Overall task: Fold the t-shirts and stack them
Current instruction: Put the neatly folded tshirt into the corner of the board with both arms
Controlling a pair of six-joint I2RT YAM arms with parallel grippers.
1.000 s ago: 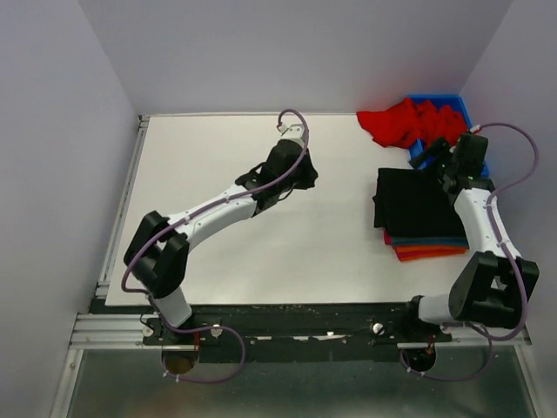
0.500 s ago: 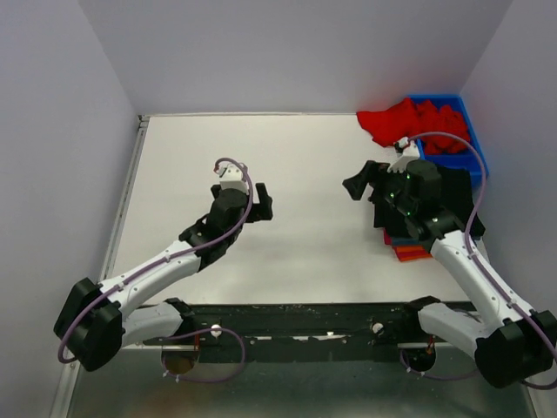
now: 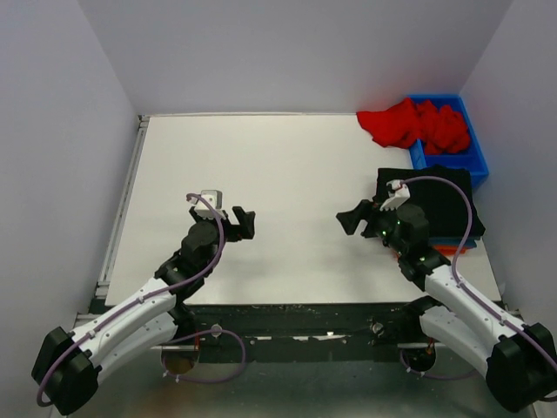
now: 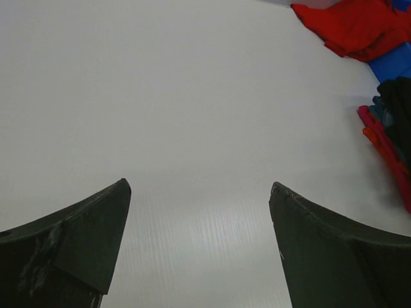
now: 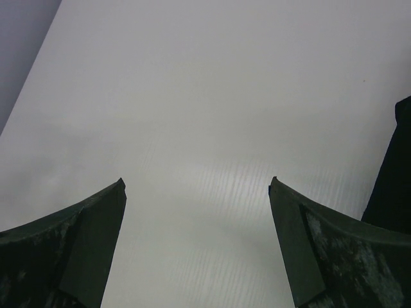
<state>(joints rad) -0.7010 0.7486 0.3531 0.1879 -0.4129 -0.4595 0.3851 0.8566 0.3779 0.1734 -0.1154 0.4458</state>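
Observation:
A folded stack of t-shirts (image 3: 432,198) lies at the right of the table, a black one on top with blue, orange and red edges (image 3: 448,249) showing beneath. A crumpled red t-shirt (image 3: 402,122) hangs half out of the blue bin (image 3: 477,162). My left gripper (image 3: 244,223) hovers open over bare table at centre-left, nothing between its fingers (image 4: 200,185). My right gripper (image 3: 349,218) is open and empty too (image 5: 196,181), just left of the stack, whose black edge (image 5: 395,173) shows at the right of its wrist view.
The left wrist view shows the red shirt (image 4: 356,25), the bin corner (image 4: 397,63) and the stack's coloured edges (image 4: 385,138) off to its right. Grey walls close the table on three sides. White table (image 3: 287,174) lies between the two grippers.
Both arms have pulled back toward the near edge. The left gripper has opened wide. The right gripper has come off the far side of the stack to its left side.

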